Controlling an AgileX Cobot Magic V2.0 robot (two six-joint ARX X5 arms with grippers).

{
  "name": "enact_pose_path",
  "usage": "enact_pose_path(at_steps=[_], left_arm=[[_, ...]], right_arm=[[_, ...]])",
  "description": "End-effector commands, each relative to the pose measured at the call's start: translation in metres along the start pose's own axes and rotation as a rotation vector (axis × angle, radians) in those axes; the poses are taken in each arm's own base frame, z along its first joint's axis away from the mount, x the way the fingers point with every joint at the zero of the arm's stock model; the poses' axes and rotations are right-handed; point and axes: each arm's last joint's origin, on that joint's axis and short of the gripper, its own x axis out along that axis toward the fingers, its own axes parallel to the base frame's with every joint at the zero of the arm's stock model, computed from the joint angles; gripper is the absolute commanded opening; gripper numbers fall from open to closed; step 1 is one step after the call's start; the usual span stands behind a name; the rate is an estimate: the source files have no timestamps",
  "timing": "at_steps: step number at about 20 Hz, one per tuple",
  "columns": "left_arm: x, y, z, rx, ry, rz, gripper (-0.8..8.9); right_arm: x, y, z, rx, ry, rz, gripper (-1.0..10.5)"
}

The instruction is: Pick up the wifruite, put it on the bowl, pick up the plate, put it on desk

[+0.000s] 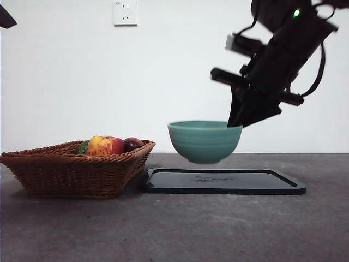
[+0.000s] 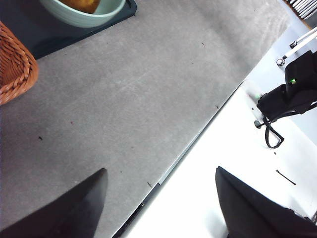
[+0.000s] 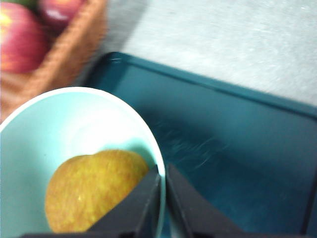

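Inside bowl (image 3: 74, 134): seemingly kiwifruit (image 3: 91, 191)

A plain white wall (image 1: 71, 82) fills the upper part of the front view, evenly lit and bare except for a white power socket (image 1: 125, 12) at the top edge, left of centre. Where the wall ends, about two thirds of the way down the frame, a dark grey surface begins. In the left wrist view a pale, bright floor (image 2: 233, 163) takes up the lower right of the frame, with a thin black cable (image 2: 286, 177) lying on it near the right edge and a metal stand leg (image 2: 299, 42) at the upper right.
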Motion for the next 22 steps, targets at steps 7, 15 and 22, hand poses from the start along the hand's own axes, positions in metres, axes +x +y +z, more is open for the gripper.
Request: enact_pose_path(at_steps=[7, 15, 22], left_arm=[[0.0, -0.001, 0.002, 0.017, -0.002, -0.009, 3.44], [0.0, -0.001, 0.002, 0.017, -0.002, -0.009, 3.44], [0.0, -0.001, 0.002, 0.017, -0.002, -0.009, 3.44]], right_arm=[[0.044, -0.015, 0.007, 0.007, 0.03, -0.021, 0.1], [0.047, -0.015, 0.006, 0.024, 0.035, -0.021, 1.6], [-0.012, -0.002, 0.03, 0.018, -0.087, -0.005, 1.8]])
